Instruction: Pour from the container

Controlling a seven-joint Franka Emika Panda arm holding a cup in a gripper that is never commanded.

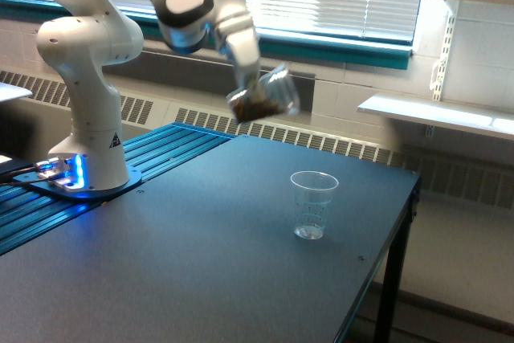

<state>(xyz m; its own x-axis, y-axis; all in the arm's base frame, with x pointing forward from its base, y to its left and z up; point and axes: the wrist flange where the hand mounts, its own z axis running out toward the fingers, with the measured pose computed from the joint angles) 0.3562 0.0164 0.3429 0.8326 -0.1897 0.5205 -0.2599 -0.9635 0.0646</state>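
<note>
In the exterior view the container [265,95], a clear wide cup with brown granules in its lower side, hangs tilted in the air above the far part of the table. My gripper [250,86] is shut on it from the view's left. A smaller clear tapered cup [312,204] with printed marks stands upright on the dark table [185,279], below and to the right of the container, well apart from it. The small cup is empty.
The arm's white base [87,118] stands at the view's left on a blue ribbed strip [161,150]. The table's right edge [385,255] drops off near the small cup. A white shelf [434,114] and window blinds lie behind.
</note>
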